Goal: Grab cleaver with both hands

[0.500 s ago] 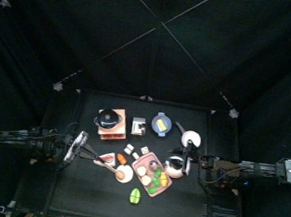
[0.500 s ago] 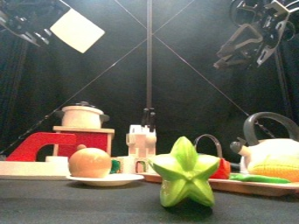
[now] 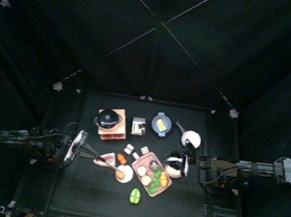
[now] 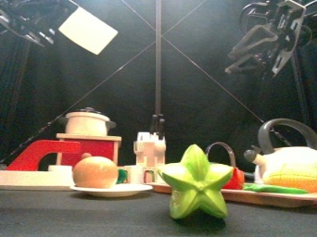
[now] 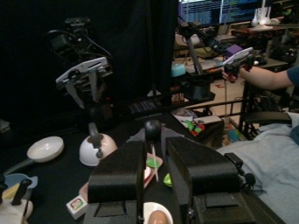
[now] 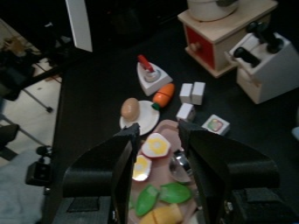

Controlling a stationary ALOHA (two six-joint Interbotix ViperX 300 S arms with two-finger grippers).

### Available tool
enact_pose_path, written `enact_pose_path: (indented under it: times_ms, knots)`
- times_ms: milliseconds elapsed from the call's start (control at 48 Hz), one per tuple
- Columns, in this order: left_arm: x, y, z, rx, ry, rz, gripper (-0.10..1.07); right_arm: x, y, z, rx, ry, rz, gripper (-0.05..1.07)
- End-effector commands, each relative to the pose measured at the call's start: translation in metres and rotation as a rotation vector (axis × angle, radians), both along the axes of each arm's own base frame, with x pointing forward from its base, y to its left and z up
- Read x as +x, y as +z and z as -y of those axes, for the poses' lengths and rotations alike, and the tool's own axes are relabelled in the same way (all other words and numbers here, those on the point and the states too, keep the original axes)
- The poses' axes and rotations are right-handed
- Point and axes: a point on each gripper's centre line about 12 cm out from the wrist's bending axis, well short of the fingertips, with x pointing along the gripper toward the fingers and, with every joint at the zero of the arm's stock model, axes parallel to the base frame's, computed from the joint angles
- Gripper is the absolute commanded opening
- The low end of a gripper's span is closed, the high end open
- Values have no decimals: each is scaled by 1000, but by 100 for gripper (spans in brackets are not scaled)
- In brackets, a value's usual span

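Observation:
The cleaver shows its white blade high at the upper left in the front view, held up off the table. My left gripper is shut on its handle; in the left wrist view the dark handle sits between the jaws of the left gripper. The blade also hangs at the far end of the right wrist view. My right gripper hangs high on the right, open and empty, well apart from the cleaver. It appears in the left wrist view as the right gripper, and its own view shows the right gripper with wide jaws.
Toy food crowds the table: a green starfruit, an egg on a plate, a white kettle, a red stand with a pot and a white block. Beyond the curtains a person's hand holds a controller.
The cleaver blade has shifted slightly right and up in the front view. The right gripper has drifted a little toward the table's middle.

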Motion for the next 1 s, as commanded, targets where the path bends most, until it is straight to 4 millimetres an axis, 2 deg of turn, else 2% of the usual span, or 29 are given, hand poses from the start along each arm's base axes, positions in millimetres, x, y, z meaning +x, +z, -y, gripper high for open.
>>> enact_pose_path:
  times_ms: [0, 292, 521, 750, 979]
  knots:
    - [11, 0, -1, -36, 5, 0, 55, 16, 21, -6, 22, 41, 92, 79]
    - [34, 3, -5, -69, 69, 75, 55, 47, 41, -1, 42, 5, 88, 79]
    - [36, 6, -9, -28, 154, 135, 55, 50, 59, 11, 11, -141, -113, 80]
    - [41, 4, -4, -22, 165, 144, 55, 67, 60, -23, -84, -2, -86, 80]
    - [56, 1, -1, -45, 163, 130, 55, 106, 46, -42, -116, 97, -57, 80]
